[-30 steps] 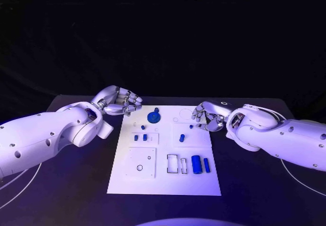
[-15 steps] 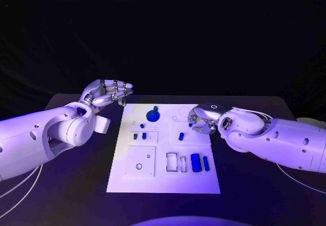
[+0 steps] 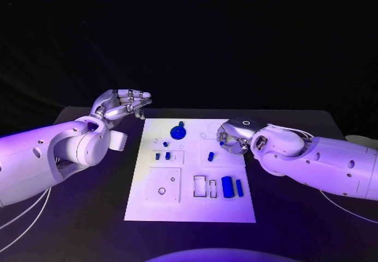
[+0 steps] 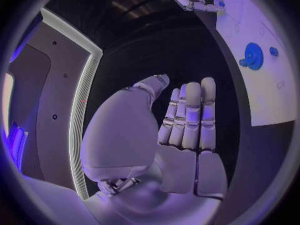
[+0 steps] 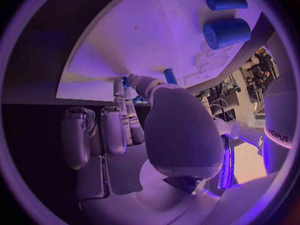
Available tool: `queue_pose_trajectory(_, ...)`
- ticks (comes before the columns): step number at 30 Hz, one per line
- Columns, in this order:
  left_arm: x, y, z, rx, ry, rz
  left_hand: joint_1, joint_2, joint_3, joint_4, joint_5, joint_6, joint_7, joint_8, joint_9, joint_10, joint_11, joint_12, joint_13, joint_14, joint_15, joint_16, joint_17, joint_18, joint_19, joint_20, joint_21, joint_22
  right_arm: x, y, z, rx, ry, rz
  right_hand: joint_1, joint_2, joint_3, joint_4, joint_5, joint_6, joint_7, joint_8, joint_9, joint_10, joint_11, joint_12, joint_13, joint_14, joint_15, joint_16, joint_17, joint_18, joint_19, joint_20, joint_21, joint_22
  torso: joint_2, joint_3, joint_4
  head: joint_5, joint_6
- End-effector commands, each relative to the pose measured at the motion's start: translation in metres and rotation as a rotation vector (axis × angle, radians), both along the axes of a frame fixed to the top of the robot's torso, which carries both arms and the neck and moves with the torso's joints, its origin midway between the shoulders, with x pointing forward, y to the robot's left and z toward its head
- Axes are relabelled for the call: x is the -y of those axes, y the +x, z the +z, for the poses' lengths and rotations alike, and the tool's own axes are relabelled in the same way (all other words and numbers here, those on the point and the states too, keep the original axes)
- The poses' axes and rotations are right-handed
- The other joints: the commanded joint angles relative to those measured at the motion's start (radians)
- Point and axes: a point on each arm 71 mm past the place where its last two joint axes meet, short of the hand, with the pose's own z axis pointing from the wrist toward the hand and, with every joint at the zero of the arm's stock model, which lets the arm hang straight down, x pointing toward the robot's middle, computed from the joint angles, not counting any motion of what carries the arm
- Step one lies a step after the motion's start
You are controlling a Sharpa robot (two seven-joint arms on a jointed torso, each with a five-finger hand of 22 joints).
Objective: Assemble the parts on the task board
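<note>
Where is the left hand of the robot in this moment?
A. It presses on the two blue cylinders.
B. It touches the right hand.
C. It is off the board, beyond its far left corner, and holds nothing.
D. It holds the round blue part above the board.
C: in the head view the left hand is raised beside the far left corner of the task board, with no part in it.

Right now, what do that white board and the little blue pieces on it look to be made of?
The task board looks like matte white plastic or painted sheet: flat, thin, with cut outlines and no glare. The blue cylinder and blue disc look like moulded or printed plastic: uniform colour, dull sheen. I can't be certain.
</note>
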Motion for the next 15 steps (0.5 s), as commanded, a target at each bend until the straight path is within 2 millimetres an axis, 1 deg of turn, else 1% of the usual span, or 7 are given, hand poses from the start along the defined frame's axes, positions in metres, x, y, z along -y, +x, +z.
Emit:
queue_pose_trajectory(1, 0.0, 0.0, 0.001, -0.005, -0.019, 0.006, 0.002, 0.003, 0.007, -0.001, 0.003, 0.005, 0.002, 0.004, 0.001, 0.007, 0.0, 0.004, 0.001, -0.002, -0.003, -0.005, -0.001, 0.007, 0.002, -0.007, -0.007, -0.001, -0.002, 0.0, -0.003, -0.006, -0.021, 0.003, 0.001, 0.019, 0.013, -0.005, -0.009, 0.014, -0.004, 0.007, 0.003, 0.018, -0.005, -0.005, -0.003, 0.039, -0.01, 0.004, 0.002, -0.014, 0.054, -0.009, 0.01, 0.2, -0.001, 0.0001, 0.0001, 0.002, -0.001)
queue_pose_trajectory(5, 0.0, 0.0, 0.0, -0.014, -0.018, 0.003, 0.003, 0.002, 0.009, -0.002, 0.003, 0.004, 0.003, 0.004, 0.001, 0.006, 0.0, 0.005, 0.001, -0.001, -0.003, -0.005, -0.002, 0.007, 0.003, -0.008, -0.007, -0.002, -0.002, 0.001, -0.007, -0.031, -0.066, -0.008, -0.001, 0.029, 0.023, -0.014, -0.022, 0.023, -0.007, 0.009, 0.005, 0.028, -0.008, -0.009, -0.007, 0.039, -0.013, 0.006, 0.004, -0.015, 0.057, -0.012, 0.015, 0.204, -0.001, 0.0004, 0.0013, -0.002, -0.003)
queue_pose_trajectory(7, 0.0, 0.0, 0.0, -0.019, -0.018, 0.002, 0.003, 0.002, 0.009, -0.002, 0.003, 0.004, 0.003, 0.004, 0.001, 0.006, 0.0, 0.005, 0.001, -0.001, -0.003, -0.005, -0.002, 0.007, 0.003, -0.008, -0.007, -0.002, -0.001, 0.002, -0.009, -0.041, -0.095, -0.014, -0.002, 0.032, 0.025, -0.016, -0.025, 0.025, -0.008, 0.01, 0.006, 0.031, -0.009, -0.01, -0.008, 0.04, -0.013, 0.008, 0.006, -0.016, 0.058, -0.013, 0.017, 0.205, -0.001, 0.0007, 0.0015, -0.001, -0.003)
queue_pose_trajectory(13, 0.0, 0.0, -0.001, -0.033, -0.014, -0.001, 0.003, 0.002, 0.011, -0.002, 0.003, 0.005, 0.003, 0.005, 0.001, 0.004, 0.001, 0.005, 0.001, 0.0, -0.003, -0.005, -0.003, 0.007, 0.004, -0.008, -0.008, -0.002, -0.002, 0.001, -0.014, -0.046, -0.146, -0.021, -0.003, 0.037, 0.032, -0.027, -0.031, 0.031, -0.01, 0.011, 0.008, 0.038, -0.012, -0.014, -0.011, 0.04, -0.016, 0.01, 0.007, -0.018, 0.061, -0.015, 0.026, 0.21, -0.001, 0.0006, 0.0002, -0.002, -0.007)
queue_pose_trajectory(15, 0.0, 0.001, -0.001, -0.037, -0.012, -0.001, 0.007, 0.004, 0.018, -0.005, 0.002, 0.009, 0.003, 0.008, 0.002, 0.008, 0.0, 0.012, 0.003, 0.006, -0.004, -0.003, -0.005, 0.007, 0.01, -0.009, -0.007, -0.003, -0.003, 0.0, -0.015, -0.044, -0.154, -0.019, -0.006, 0.034, 0.033, -0.032, -0.032, 0.025, -0.008, 0.007, 0.006, 0.034, -0.009, -0.02, -0.013, 0.04, -0.015, 0.01, 0.007, -0.018, 0.061, -0.015, 0.025, 0.21, -0.001, 0.0004, 0.0001, -0.001, -0.007)
